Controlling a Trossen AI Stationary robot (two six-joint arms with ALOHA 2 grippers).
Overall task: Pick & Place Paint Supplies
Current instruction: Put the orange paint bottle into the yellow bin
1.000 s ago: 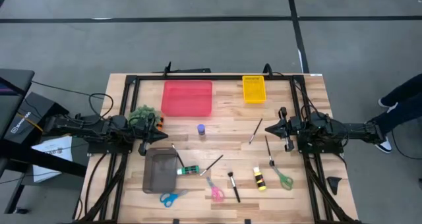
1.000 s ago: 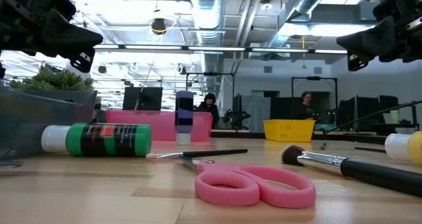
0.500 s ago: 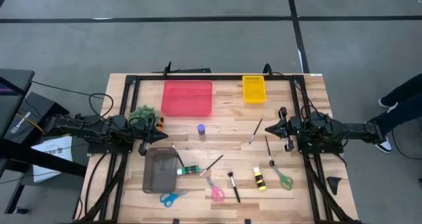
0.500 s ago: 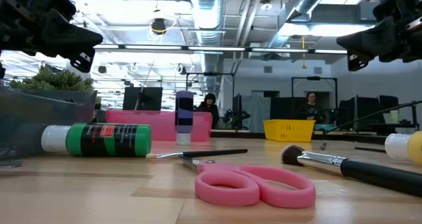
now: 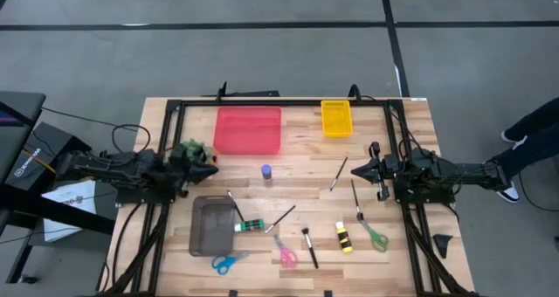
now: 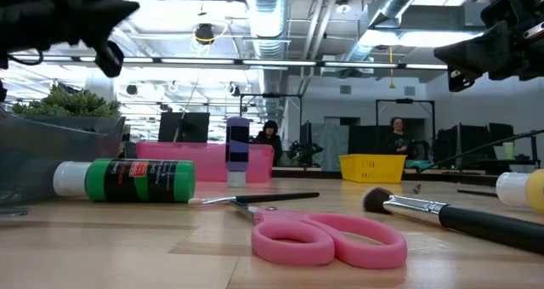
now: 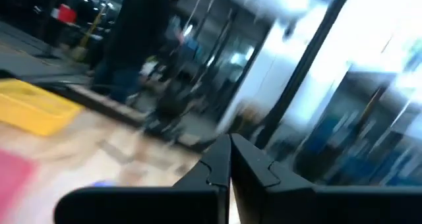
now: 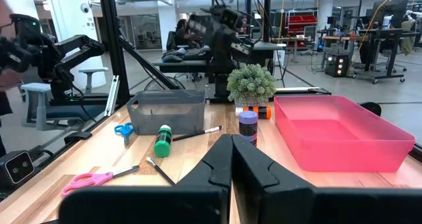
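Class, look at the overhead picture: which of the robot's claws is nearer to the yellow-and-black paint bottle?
The right claw. It hovers just up and right of the yellow-and-black paint bottle, while the left claw sits far across the table, near the green plant tuft.

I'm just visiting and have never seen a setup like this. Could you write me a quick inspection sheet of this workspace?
Surface: wooden table, black frame around it.
Job's things: purple bottle upright; green bottle and yellow bottle lying; brushes scattered.
Clutter: three scissors, green plant, pink tray, yellow basket, grey bin.
End effectors: left end effector shut, empty; right end effector shut, empty.
Cables: black cable left of the table.
Surroundings: people in the room behind.
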